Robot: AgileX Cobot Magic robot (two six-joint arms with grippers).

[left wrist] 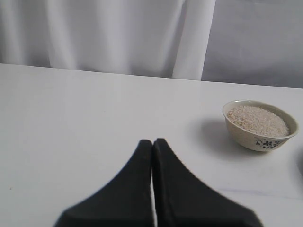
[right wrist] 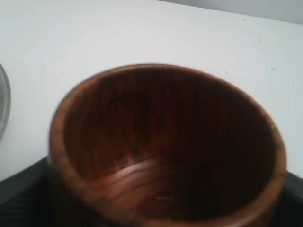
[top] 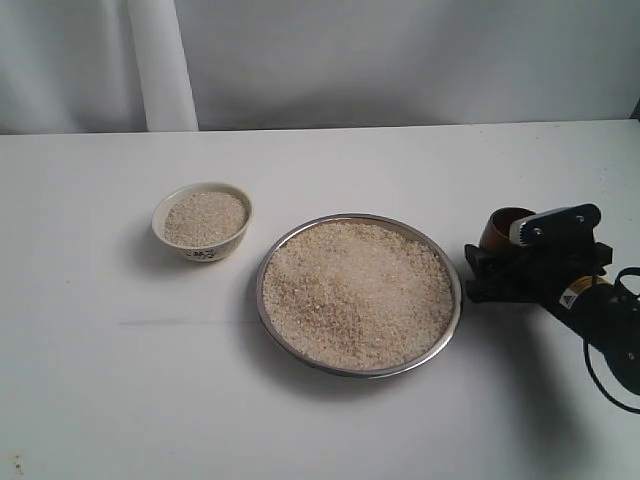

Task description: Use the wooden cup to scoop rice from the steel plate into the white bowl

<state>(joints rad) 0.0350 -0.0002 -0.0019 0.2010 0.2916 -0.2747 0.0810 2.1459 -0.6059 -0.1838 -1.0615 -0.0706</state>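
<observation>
**Item:** the wooden cup (top: pixel 503 228) is at the right side of the bench (top: pixel 100 380), just beside the right rim of the steel plate (top: pixel 262 300). It is upright. The right wrist view shows a dark interior with no grains in it. Whether its base rests on the bench cannot be told.

**Right hand** (top: pixel 485 272): partly closed, with a black pad against the cup's wall on either side, low on the barrel. Judged to be gripping the cup.

**Left hand** (left wrist: pixel 152 144): fingers pressed together with nothing between them, held above bare bench well short of the white bowl (top: pixel 178 246).

**Handling, as judged:** the cup is rigid, light wood and will not crush. Its smooth, rounded wall may slip or swivel between the pads when tipped. A hold across the widest part of the barrel, leaving the mouth free, suits scooping.

**Surroundings:** the rice (top: pixel 355 290) fills the plate almost to the rim. It is loose and will spill readily. The bowl stands to the left of the plate, near it but apart, and already holds rice close to its brim, so there is little room.

**Obstructions:** the plate's raised rim lies between the cup and the rice, and the whole plate lies between the cup and the bowl. A black cable (top: pixel 610 380) loops beside the right arm.
</observation>
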